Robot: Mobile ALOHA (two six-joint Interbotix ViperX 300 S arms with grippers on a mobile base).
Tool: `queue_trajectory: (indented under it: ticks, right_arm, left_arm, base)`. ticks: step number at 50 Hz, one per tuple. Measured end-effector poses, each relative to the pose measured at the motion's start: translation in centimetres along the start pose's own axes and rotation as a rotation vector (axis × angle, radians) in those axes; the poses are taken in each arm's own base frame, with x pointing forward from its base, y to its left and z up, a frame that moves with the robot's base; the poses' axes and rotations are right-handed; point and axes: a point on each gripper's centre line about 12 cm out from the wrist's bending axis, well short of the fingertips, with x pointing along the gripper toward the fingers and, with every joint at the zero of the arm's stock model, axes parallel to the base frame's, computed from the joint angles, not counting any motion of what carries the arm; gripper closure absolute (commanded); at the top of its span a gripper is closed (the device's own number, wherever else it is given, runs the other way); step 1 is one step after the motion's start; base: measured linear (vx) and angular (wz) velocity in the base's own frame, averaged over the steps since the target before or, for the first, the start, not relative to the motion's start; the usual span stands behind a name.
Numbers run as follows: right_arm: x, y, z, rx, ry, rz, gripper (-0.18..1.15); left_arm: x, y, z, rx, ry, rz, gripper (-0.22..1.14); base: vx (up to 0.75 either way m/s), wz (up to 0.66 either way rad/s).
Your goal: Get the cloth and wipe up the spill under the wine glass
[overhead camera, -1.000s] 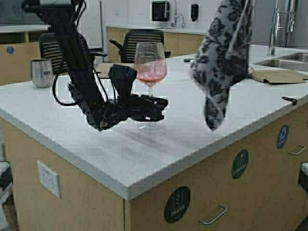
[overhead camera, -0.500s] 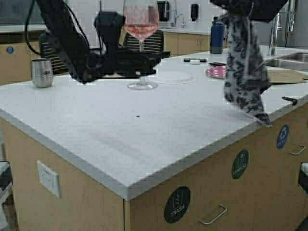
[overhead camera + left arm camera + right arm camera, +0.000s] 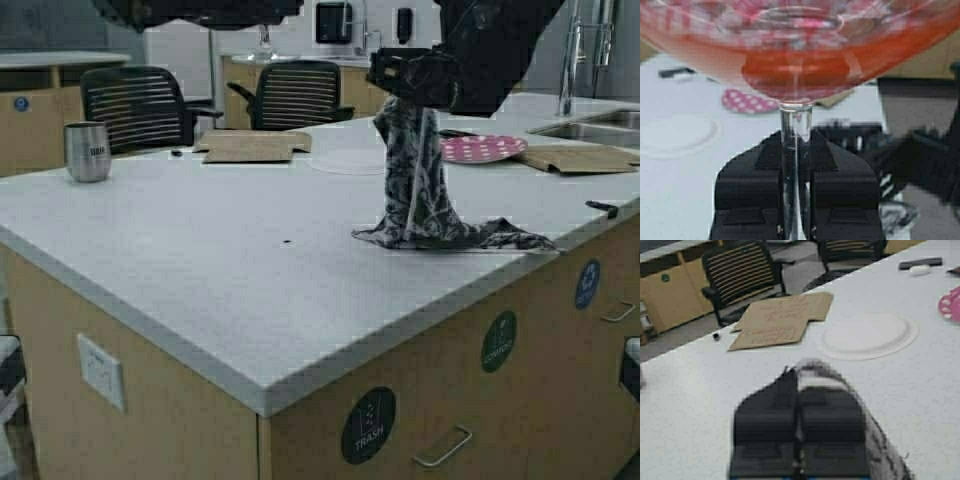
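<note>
The right gripper (image 3: 799,440) pinches the limp floral cloth (image 3: 420,190) over the speckled counter (image 3: 200,260), while only the left wrist view shows the left gripper (image 3: 796,200) clamping the clear wine glass (image 3: 796,150) stem.

Cloth (image 3: 430,215) on counter's (image 3: 200,260) right edge

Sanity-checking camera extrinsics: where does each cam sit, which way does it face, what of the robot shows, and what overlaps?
High: on the frame behind the arms, looking forward and down at the counter; right gripper holds the cloth.
Left wrist: looks along its fingers, shut on the wine glass stem.
Right wrist: looks past its fingers and the cloth to the brown paper sheet.
Shared: white plate in the high and right wrist views.
</note>
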Motion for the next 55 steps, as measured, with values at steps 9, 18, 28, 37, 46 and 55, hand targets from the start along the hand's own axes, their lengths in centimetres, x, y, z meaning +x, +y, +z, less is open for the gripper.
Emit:
queue_trajectory:
  ticks: [9, 18, 28, 37, 46, 55]
  right_arm:
    - [-0.8, 2.0, -1.9, -0.002, 0.045, 0.039, 0.91]
    - [-1.5, 5.1, -5.9, -0.008, 0.118, 0.1, 0.91]
    - [-3.3, 11.3, -10.2, -0.023, 0.188, 0.231, 0.91]
    - [-5.7, 17.9, -12.6, -0.026, 0.236, 0.367, 0.91]
    - [-7.6, 23.0, -13.1, -0.023, 0.245, 0.469, 0.91]
    - [-7.9, 19.8, -13.5, -0.044, 0.287, 0.411, 0.91]
  left_arm:
    - [-0.2, 0.2, 3.4, -0.007, 0.003, 0.028, 0.73]
    - [0.1, 0.2, 5.0, -0.001, -0.023, 0.03, 0.73]
    - [0.2, 0.3, 5.3, -0.002, -0.028, 0.034, 0.73]
    - [0.4, 0.3, 5.8, 0.001, -0.043, 0.033, 0.73]
    - [0.9, 0.4, 6.3, 0.002, -0.058, 0.032, 0.73]
    - [2.0, 0.7, 5.2, -0.003, -0.042, 0.034, 0.73]
  base:
    - [0.0, 0.0]
    - [0.0, 0.0]
    - [0.0, 0.0]
    - [0.0, 0.0]
    - [0.0, 0.0]
    - [0.0, 0.0]
